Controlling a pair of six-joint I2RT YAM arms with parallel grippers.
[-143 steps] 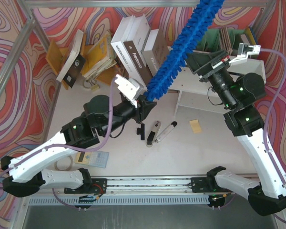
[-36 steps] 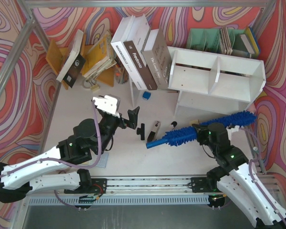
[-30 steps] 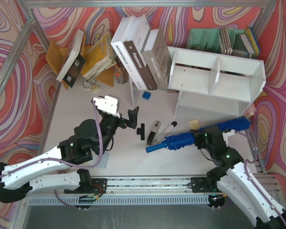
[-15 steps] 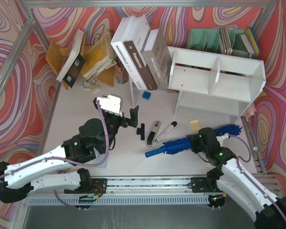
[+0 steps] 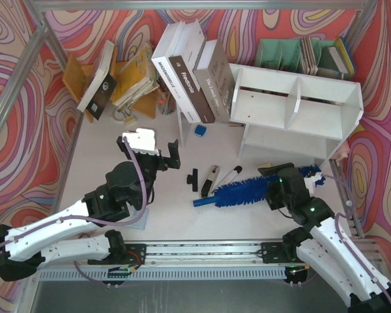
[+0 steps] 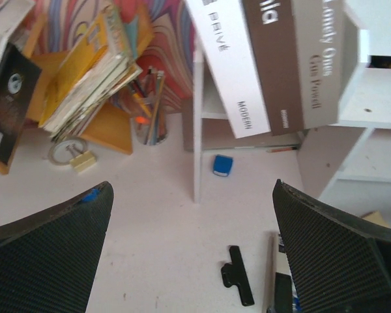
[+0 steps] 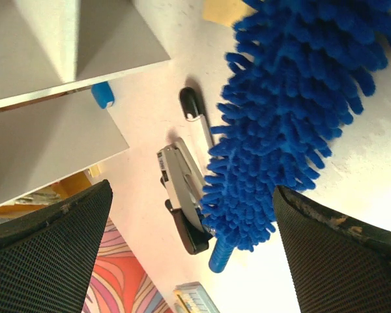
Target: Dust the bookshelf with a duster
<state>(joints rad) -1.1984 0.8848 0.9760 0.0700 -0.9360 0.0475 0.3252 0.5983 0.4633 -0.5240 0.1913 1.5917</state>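
The blue fluffy duster (image 5: 238, 193) lies on the table in front of the white bookshelf (image 5: 300, 111), its slim handle end (image 5: 199, 203) pointing left. My right gripper (image 5: 274, 184) hovers over the duster's right half, open, with the fluff loose between its wide-apart fingers. In the right wrist view the duster (image 7: 293, 98) runs between the open right gripper (image 7: 192, 192), and the bookshelf (image 7: 52, 65) fills the upper left. My left gripper (image 5: 166, 160) is open and holds nothing, well left of the duster. The left wrist view shows the left gripper (image 6: 192, 184) over bare table, the bookshelf (image 6: 378, 98) at the right.
A stapler (image 5: 210, 180), a pen (image 5: 229, 176) and a black clip (image 5: 193, 179) lie close to the duster's handle. Books (image 5: 189, 72) lean on a thin white board behind them. A green rack (image 5: 280, 52) stands behind the shelf. A small blue block (image 5: 199, 130) lies near the board.
My right gripper has opened and let go of the duster, which came down and slid left onto the table. The left gripper drifted slightly left and opened.
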